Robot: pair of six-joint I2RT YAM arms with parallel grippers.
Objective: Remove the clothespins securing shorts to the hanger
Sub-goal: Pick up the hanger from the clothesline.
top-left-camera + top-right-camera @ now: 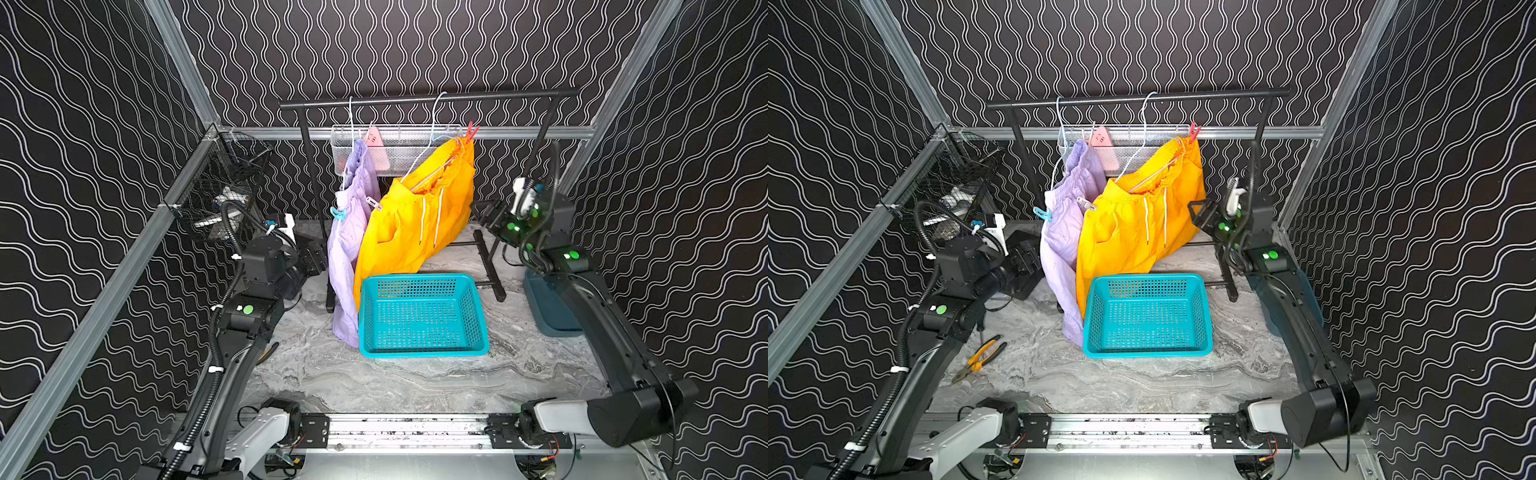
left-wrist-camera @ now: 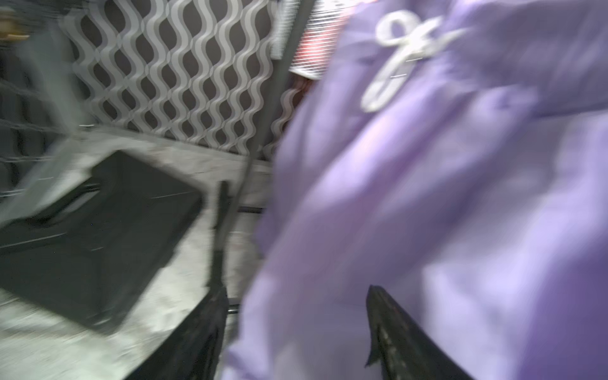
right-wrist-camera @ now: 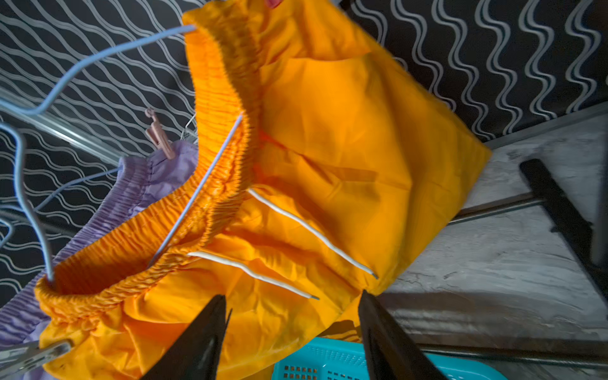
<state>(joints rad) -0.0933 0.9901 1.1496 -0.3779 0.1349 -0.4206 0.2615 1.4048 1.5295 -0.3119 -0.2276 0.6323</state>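
Two pairs of shorts hang on wire hangers from a black rail (image 1: pixel 428 99): lilac shorts (image 1: pixel 353 232) on the left, orange shorts (image 1: pixel 419 224) on the right. A red clothespin (image 1: pixel 471 131) grips the orange waistband's high end and a whitish clothespin (image 1: pixel 373 203) its low end. A light blue clothespin (image 1: pixel 337 213) sits on the lilac waistband. My left gripper (image 1: pixel 318 253) is open beside the lilac cloth, which fills the blurred left wrist view behind its fingertips (image 2: pixel 378 312). My right gripper (image 3: pixel 292 302) is open, just right of the orange shorts, with nothing between its fingers.
A teal basket (image 1: pixel 422 316) stands in front of the shorts. A white mesh basket (image 1: pixel 399 149) hangs behind the rail and a black wire basket (image 1: pixel 224 187) on the left wall. Pliers (image 1: pixel 980 357) lie at the left, a dark bin (image 1: pixel 548 307) at the right.
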